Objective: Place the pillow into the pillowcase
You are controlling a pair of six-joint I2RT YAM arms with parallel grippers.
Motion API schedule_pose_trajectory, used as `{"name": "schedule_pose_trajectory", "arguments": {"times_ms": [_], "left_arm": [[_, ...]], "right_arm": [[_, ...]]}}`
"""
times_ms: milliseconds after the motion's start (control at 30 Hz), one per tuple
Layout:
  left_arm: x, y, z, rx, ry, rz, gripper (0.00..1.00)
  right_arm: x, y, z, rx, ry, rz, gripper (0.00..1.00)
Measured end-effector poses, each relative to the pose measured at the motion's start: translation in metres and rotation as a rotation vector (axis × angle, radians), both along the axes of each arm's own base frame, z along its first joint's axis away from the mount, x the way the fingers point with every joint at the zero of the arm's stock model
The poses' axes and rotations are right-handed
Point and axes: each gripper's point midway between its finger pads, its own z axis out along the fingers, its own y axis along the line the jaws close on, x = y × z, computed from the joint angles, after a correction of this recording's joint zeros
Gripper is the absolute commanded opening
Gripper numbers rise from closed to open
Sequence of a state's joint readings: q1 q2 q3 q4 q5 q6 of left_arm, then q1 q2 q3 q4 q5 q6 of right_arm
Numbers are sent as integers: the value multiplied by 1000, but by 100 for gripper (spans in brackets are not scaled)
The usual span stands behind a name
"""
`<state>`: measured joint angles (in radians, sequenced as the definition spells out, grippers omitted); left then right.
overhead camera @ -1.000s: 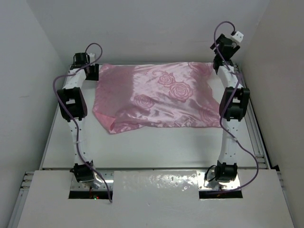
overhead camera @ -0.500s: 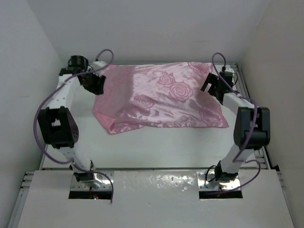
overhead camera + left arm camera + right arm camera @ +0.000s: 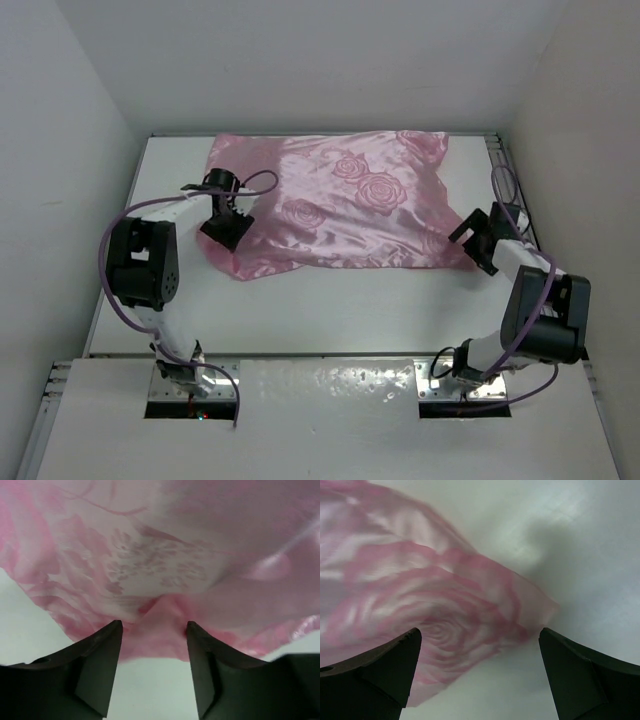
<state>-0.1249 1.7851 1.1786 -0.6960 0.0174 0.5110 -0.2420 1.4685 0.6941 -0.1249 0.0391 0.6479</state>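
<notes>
Both arms have pulled back from the far edge to the near corners of the pillowcase [image 3: 340, 205].
The left gripper [image 3: 153, 625] stands apart astride a fold at the near-left corner, not clamped. The right gripper [image 3: 479, 630] gapes wide around the near-right corner. The case lies puffed on the tabletop [image 3: 350, 300]; no pillow shows, so it is likely already inside.
</notes>
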Motion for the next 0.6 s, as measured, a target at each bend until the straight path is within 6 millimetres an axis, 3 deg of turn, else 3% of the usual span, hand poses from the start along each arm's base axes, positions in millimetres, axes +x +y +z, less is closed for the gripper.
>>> {"name": "schedule_pose_trajectory", "arguments": {"times_ms": [33, 67, 167, 300, 400, 433, 533, 600], "left_arm": [[4, 2, -1, 11, -17, 14, 41], [6, 4, -2, 20, -30, 27, 24], [8, 8, -5, 19, -39, 55, 0], [8, 14, -3, -21, -40, 97, 0], [2, 31, 6, -37, -41, 148, 0], [-1, 37, 10, -39, -41, 164, 0], [-17, 55, 25, -33, -51, 190, 0], [-36, 65, 30, -21, -45, 198, 0]], "right_arm": [[-10, -5, -6, 12, 16, -39, 99], [-19, -7, -11, 22, 32, -70, 99], [-36, -6, -25, 44, 55, -123, 96], [-34, -7, -28, 63, 11, -170, 80], [-30, -5, -29, 91, -26, -196, 52], [-31, -5, -30, 101, -30, -206, 49], [-35, -3, -33, 123, -43, -241, 31], [-40, 0, -36, 135, -43, -257, 27]]}}
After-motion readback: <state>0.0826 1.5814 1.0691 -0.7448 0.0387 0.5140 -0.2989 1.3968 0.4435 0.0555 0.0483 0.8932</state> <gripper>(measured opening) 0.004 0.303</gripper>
